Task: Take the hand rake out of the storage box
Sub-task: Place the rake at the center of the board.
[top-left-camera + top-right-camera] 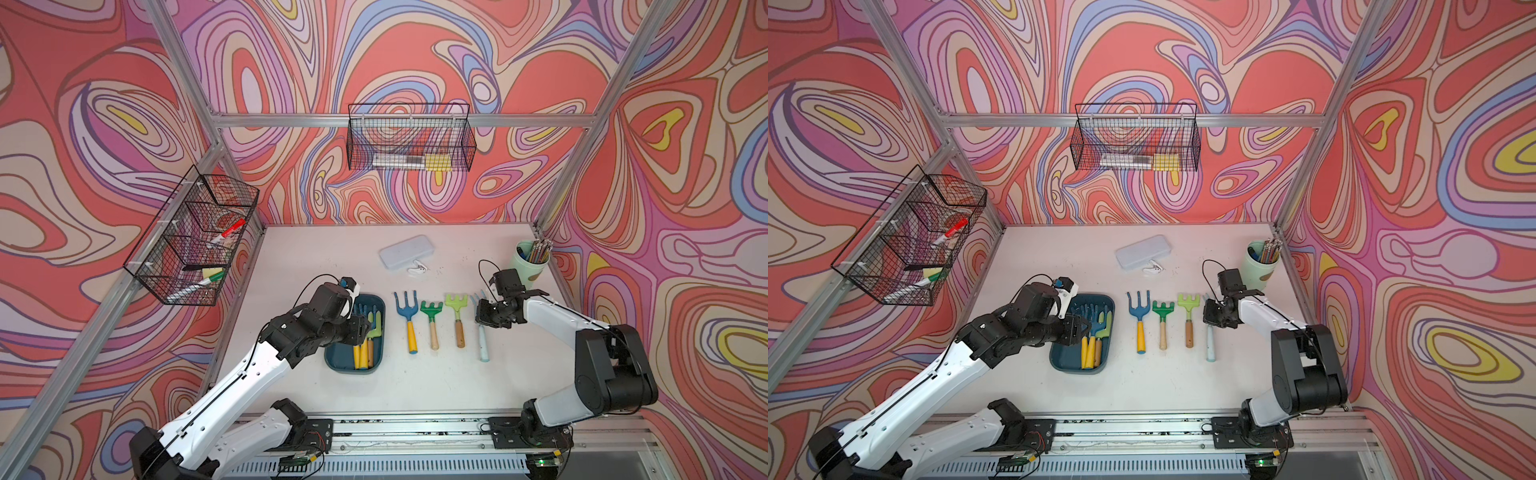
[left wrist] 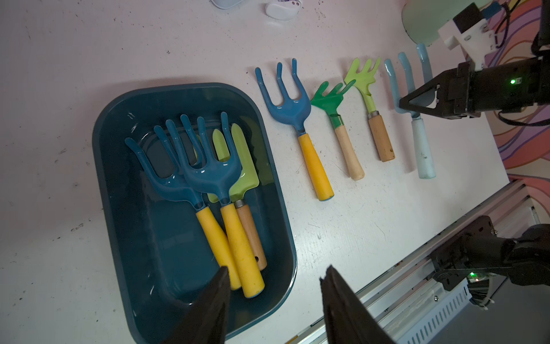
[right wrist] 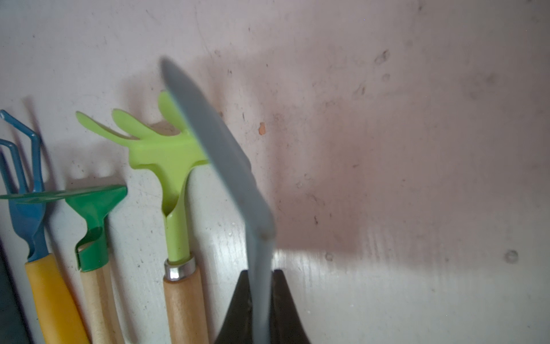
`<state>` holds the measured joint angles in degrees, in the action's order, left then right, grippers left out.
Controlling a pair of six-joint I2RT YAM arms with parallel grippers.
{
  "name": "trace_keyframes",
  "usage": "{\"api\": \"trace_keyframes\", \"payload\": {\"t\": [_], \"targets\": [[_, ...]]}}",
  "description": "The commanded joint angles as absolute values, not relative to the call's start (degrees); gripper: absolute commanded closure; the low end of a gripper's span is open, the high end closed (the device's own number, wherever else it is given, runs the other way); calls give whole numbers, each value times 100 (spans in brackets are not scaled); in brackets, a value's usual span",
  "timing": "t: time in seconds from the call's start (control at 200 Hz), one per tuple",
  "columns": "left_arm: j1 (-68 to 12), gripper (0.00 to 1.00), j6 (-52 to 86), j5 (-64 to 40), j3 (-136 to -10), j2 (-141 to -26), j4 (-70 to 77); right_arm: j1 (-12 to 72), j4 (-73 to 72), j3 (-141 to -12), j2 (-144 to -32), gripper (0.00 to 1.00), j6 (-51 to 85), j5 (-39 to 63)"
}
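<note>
Released left claw [image 2: 273,272] hovers over the yellow-handled blue hand rake [image 2: 238,247] in the dark teal plastic storage box [image 2: 102,143]; right claw [image 3: 259,275] grips a pale blue rake [image 3: 226,155].

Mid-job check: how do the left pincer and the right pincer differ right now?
The left pincer is open and empty; the right pincer is shut on the neck of the pale blue rake. The left pincer hangs over the storage box, by the handle ends of the yellow-handled rakes; the right pincer is outside it, over the table. Both are black.
</note>
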<state>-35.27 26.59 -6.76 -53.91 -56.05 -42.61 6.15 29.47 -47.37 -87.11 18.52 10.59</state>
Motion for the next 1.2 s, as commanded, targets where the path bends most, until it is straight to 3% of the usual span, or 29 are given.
{"api": "trace_keyframes", "payload": {"t": [0.0, 0.441, 0.941, 1.197], "targets": [[-3480, 47, 2684, -597, -5352, -5611, -4333, 575, 2817, -4706, -8871, 92, 1702, 1116], [-3463, 48, 2663, -530, -5302, -5463, -4403, 495, 3062, -5086, -9450, 89, 1499, 1059], [-3437, 47, 2638, -503, -5314, -5466, -4422, 380, 3366, -5221, -9672, 66, 1327, 951], [-3433, 48, 2653, -467, -5291, -5391, -4454, 282, 3449, -5161, -9713, 66, 1577, 677]]}}
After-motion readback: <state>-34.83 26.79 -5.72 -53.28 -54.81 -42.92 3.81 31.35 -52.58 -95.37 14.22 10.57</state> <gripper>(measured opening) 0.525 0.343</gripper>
